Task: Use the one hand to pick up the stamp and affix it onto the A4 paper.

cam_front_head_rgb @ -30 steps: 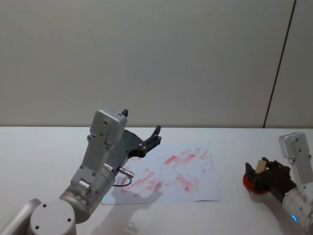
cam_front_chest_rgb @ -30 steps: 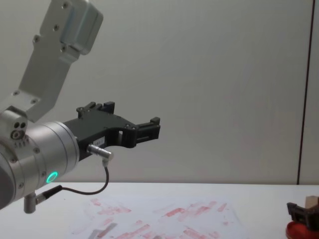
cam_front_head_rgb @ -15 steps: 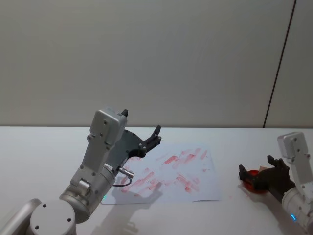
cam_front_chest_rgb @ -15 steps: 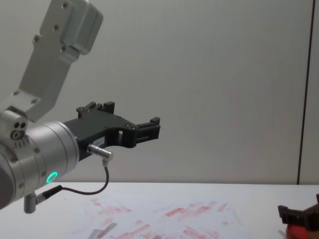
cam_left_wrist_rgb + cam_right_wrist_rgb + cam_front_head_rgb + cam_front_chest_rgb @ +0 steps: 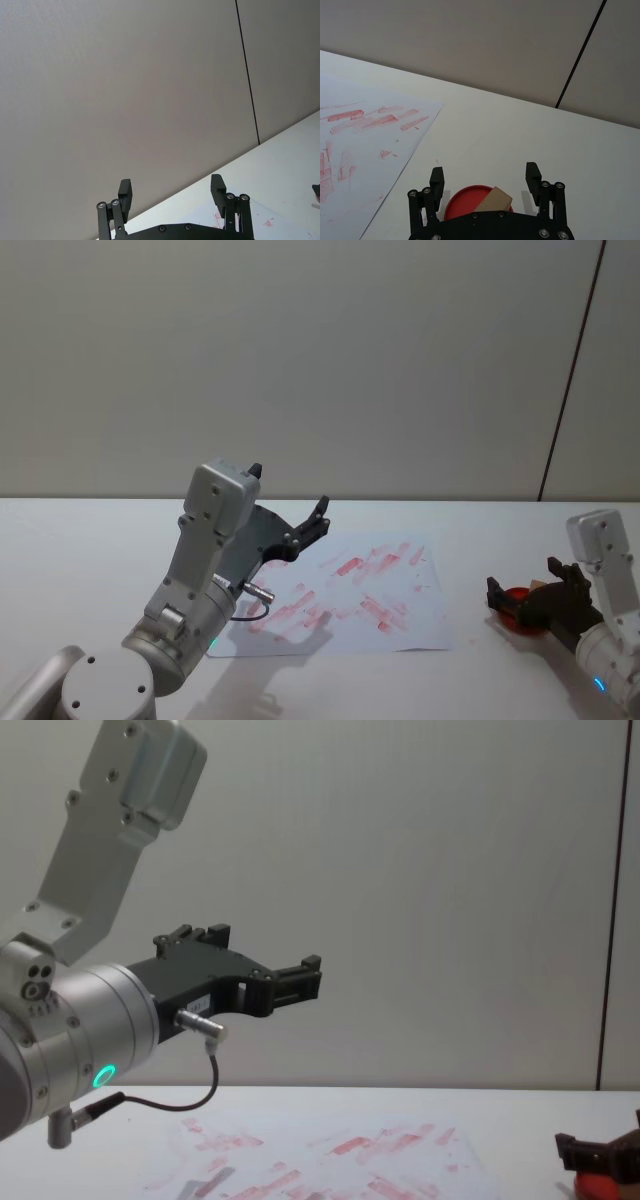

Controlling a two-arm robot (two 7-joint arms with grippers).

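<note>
Between the spread fingers of the right gripper (image 5: 485,176): stamp (image 5: 496,198) lying tilted on the round red ink pad (image 5: 465,200), one end propped up. Fingers open, one either side of the stamp, touching neither face as far as visible. Looks like a just-released straddle: low over the pad, block centred in the gap so a close would clamp its sides. Tilted pose probably means an uneven grip unless the wrist compensates; risk of the block slipping or rotating on closure.

Beyond the fingertips: bare white counter (image 5: 510,130), then the near corner of the A4 paper (image 5: 370,135), well apart from the pad and off to the left-finger side. Sheet already covered in smeared red marks, lying flat. Judged stage: stamp already picked up once, now let go on the ink pad.

Farther off, over the far-left part of the paper: left gripper (image 5: 305,525), raised clear of the counter, fingers open and holding nothing. Reads as parked out of the way, since the job needs one hand. From the head view, right gripper at the right edge of the counter, paper between the two arms.
</note>
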